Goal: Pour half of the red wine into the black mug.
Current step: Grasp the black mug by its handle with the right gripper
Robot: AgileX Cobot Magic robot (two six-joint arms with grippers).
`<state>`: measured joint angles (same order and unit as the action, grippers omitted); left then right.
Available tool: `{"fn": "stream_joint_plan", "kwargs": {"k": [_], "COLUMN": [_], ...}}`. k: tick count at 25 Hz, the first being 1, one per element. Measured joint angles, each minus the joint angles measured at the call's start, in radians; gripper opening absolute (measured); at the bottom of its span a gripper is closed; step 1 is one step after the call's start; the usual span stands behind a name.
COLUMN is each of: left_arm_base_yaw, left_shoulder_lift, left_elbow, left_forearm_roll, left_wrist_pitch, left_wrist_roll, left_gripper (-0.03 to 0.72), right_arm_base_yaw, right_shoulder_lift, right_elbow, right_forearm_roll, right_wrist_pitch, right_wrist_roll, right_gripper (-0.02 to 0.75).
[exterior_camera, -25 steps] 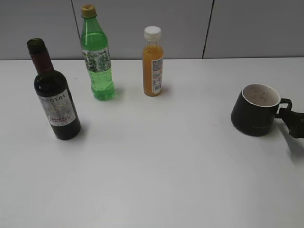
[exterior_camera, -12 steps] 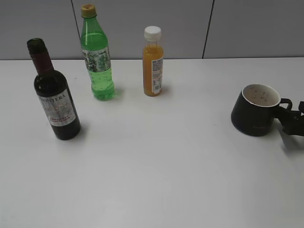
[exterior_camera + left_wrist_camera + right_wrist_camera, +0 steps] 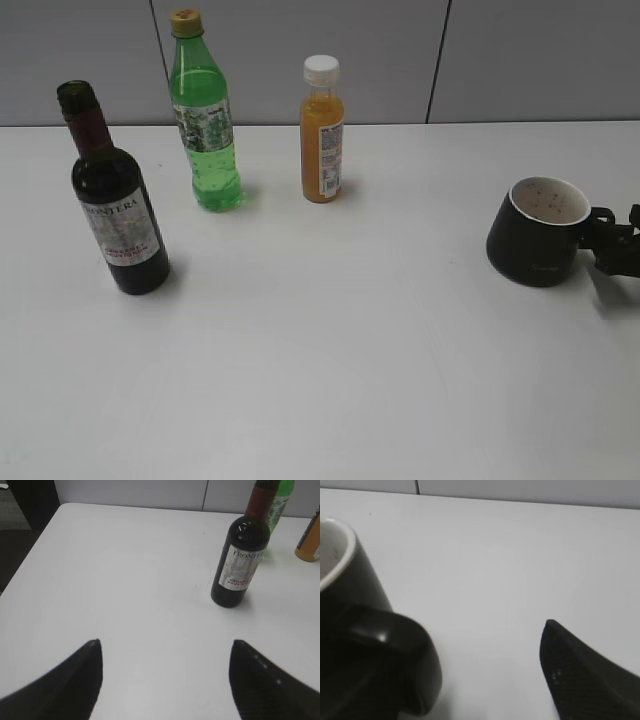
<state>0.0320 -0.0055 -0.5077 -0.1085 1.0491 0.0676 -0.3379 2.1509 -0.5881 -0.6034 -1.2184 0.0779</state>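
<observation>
While four containers stand upright on the white table, neither gripper holds any of them. Item one: the red wine, a dark glass bottle with maroon neck foil and a grey-white label, uncapped, standing near the table's left edge, about midway between front and back. Item two: a green soda bottle with a yellowish cap, nearer the back edge, behind and to the right of the wine, apart from it. Item three: a small orange juice bottle with a white cap, also near the back edge, right of the soda bottle and clear of it. Item four: the black mug, white inside with dark specks on the inner wall, near the right edge, its loop handle turned toward that edge. Right gripper: at the right edge, jaws spread wide, at the mug handle; the wrist view shows the handle in the foreground and one fingertip apart from it, and contact cannot be told. Left gripper: jaws spread wide over bare table, well short of the wine, with nothing between its fingers.
</observation>
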Motion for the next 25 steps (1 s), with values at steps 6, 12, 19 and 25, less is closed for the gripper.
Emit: {"fn": "stream_joint_plan", "kwargs": {"k": [6, 12, 19, 25], "left_arm_base_yaw": [0.0, 0.0, 0.0, 0.0], "left_shoulder_lift": [0.0, 0.0, 0.0, 0.0], "left_elbow": [0.0, 0.0, 0.0, 0.0], "left_forearm_roll": [0.0, 0.0, 0.0, 0.0], "left_wrist_pitch": [0.0, 0.0, 0.0, 0.0], "left_wrist_roll": [0.0, 0.0, 0.0, 0.0], "left_gripper": [0.589, 0.589, 0.589, 0.589], "right_arm_base_yaw": [0.0, 0.0, 0.019, 0.062], "right_shoulder_lift": [0.015, 0.046, 0.058, 0.08], "right_elbow": [-0.018, -0.054, -0.077, -0.114], "right_forearm_roll": [-0.009, -0.018, -0.019, -0.004], "right_wrist_pitch": [0.0, -0.001, -0.002, -0.004], "right_wrist_roll": [0.001, 0.002, 0.004, 0.004], "right_gripper": [0.594, 0.594, 0.568, 0.504]}}
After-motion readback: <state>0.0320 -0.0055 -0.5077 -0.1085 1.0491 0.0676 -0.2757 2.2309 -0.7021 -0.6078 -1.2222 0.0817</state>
